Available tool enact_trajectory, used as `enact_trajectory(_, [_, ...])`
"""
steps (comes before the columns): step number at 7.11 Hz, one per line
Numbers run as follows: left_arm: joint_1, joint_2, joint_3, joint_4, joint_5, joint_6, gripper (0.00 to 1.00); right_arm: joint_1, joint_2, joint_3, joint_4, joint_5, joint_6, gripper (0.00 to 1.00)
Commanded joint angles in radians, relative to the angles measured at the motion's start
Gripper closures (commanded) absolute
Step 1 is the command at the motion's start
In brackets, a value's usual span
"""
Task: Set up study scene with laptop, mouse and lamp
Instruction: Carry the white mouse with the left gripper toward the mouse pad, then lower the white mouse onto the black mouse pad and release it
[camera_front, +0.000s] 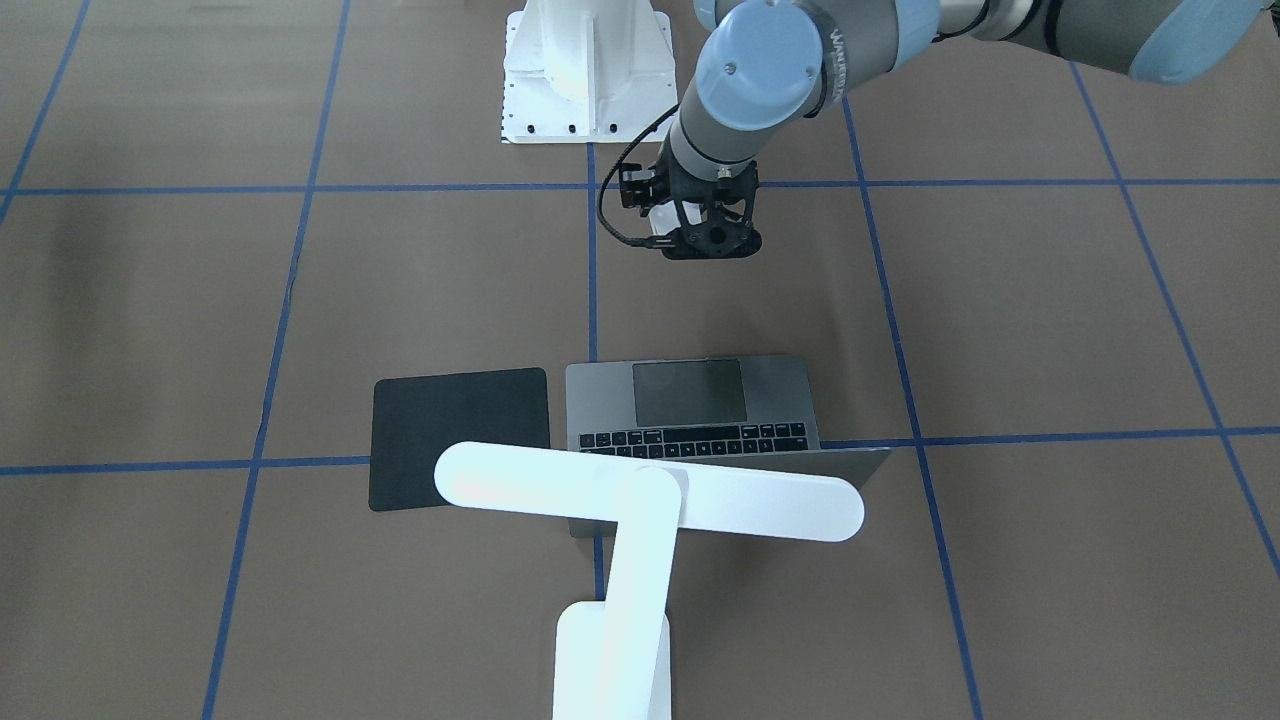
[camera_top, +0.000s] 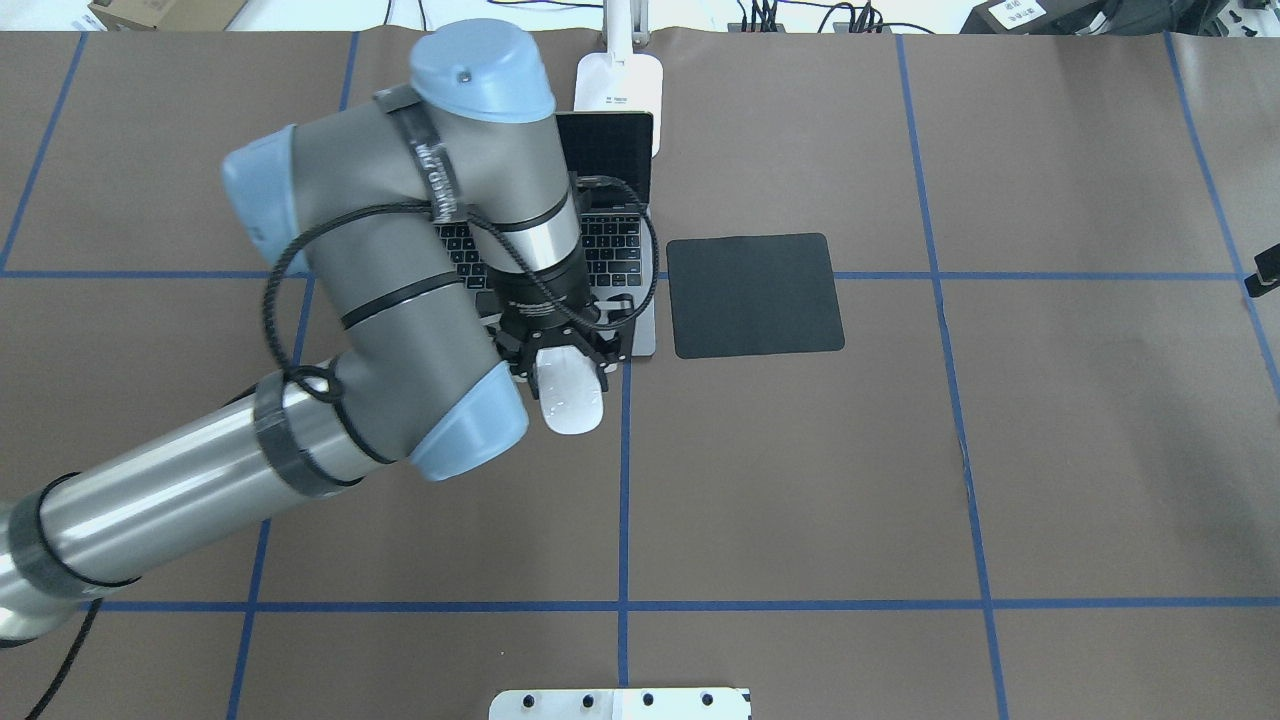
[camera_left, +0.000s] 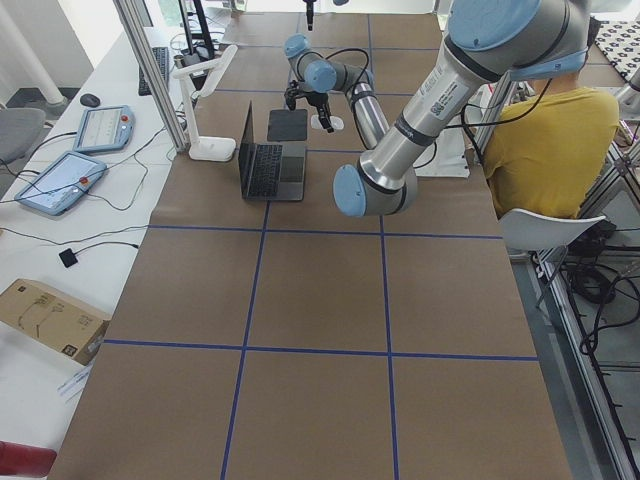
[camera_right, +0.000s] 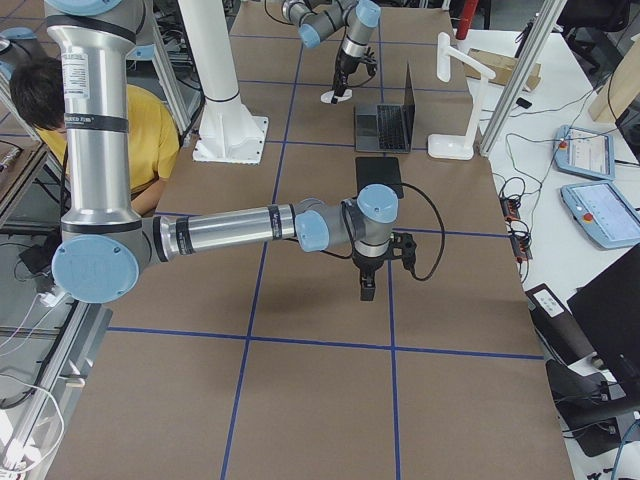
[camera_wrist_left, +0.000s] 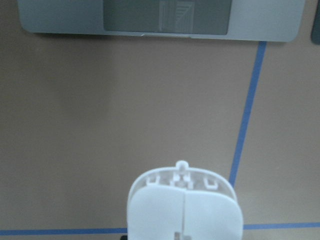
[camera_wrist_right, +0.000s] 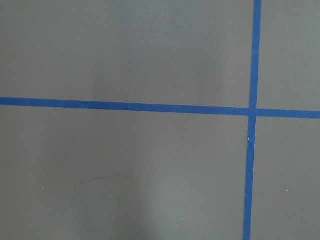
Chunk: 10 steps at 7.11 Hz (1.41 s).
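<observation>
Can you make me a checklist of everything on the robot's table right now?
Surface: brown cover, blue tape grid.
Laptop: open, facing the robot.
Lamp: upright behind the laptop.
Mouse: held, near the laptop's front edge.
Clutter: black pad, bare, beside the laptop.
End effectors: left end effector shut on the mouse; right end effector over bare cover, state unclear.
Cables: black cable looped along the left arm.
Surroundings: person in yellow shirt; side bench with tablets.

One each: laptop (camera_front: 782, 396), mouse (camera_top: 568, 398), lamp (camera_front: 760, 505), pad (camera_front: 455, 430)
</observation>
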Motion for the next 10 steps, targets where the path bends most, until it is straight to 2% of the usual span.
enact_trajectory(1, [0.013, -0.17, 0.291, -0.184, 0.011, -0.094, 0.82, 0.0, 0.0, 0.0, 0.0, 0.001, 0.0, 0.0])
enact_trajectory(2, [0.019, -0.254, 0.444, -0.256, 0.042, -0.105, 0.82, 0.0, 0.0, 0.0, 0.0, 0.001, 0.0, 0.0])
enact_trajectory(4, [0.028, -0.3, 0.577, -0.367, 0.088, -0.121, 0.82, 0.0, 0.0, -0.002, -0.001, 0.001, 0.0, 0.0])
enact_trajectory(5, [0.03, -0.377, 0.682, -0.389, 0.132, -0.144, 0.82, 0.0, 0.0, -0.002, -0.001, 0.003, 0.0, 0.0])
enact_trajectory(6, [0.036, -0.385, 0.721, -0.438, 0.144, -0.159, 0.82, 0.0, 0.002, -0.005, -0.001, 0.003, 0.0, 0.0])
enact_trajectory(8, [0.051, -0.435, 0.856, -0.559, 0.258, -0.225, 0.82, 0.0, 0.002, -0.005, -0.001, 0.004, 0.0, 0.0])
enact_trajectory(9, [0.053, -0.437, 0.883, -0.603, 0.27, -0.231, 0.79, 0.0, 0.002, -0.006, -0.001, 0.004, 0.0, 0.0])
enact_trajectory(10, [0.057, -0.439, 0.884, -0.611, 0.275, -0.24, 0.72, 0.0, 0.002, -0.006, -0.003, 0.004, 0.002, 0.0])
